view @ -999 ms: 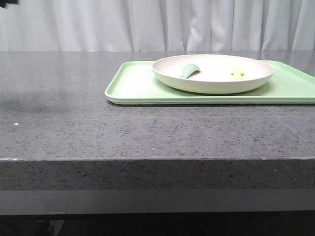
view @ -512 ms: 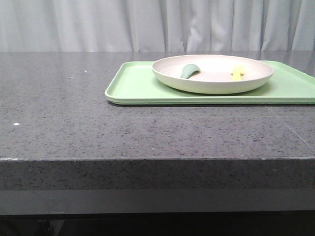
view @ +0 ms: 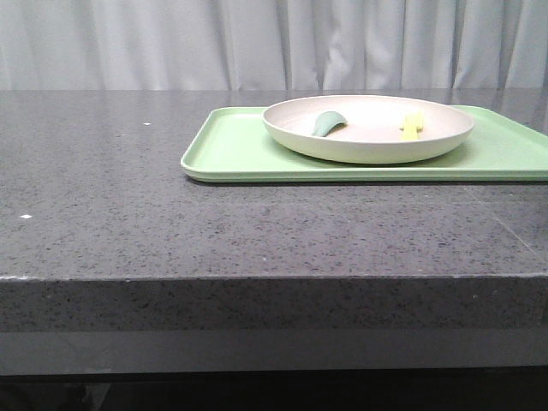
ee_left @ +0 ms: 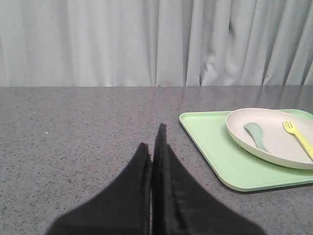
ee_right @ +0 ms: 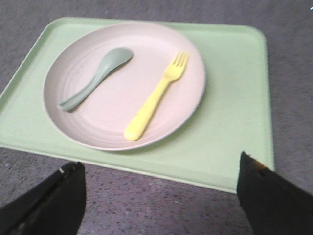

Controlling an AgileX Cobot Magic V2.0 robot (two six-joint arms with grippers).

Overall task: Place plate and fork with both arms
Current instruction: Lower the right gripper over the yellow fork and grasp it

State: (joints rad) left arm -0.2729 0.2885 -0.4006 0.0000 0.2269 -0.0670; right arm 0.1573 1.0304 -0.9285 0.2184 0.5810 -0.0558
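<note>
2 utensils, fork [ee_right: 156, 96] and teal spoon [ee_right: 95, 78], inside plate [ee_right: 88, 129] on green tray [ee_right: 230, 122], left fingers [ee_left: 155, 161] pressed together, right fingers [ee_right: 264, 191] spread wide, both holding nothing.

**Inspector:** Position of the tray [view: 231, 150]?

**Assistant:** On the table [view: 103, 205], far right. The plate [view: 368, 147] sits on the tray, near its middle. In the plate, the spoon [view: 325, 124] lies left and the fork [view: 412, 127] right, apart.

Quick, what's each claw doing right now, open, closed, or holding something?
Left claw: closed, holding nothing.
Right claw: open wide, empty, above the tray.
</note>
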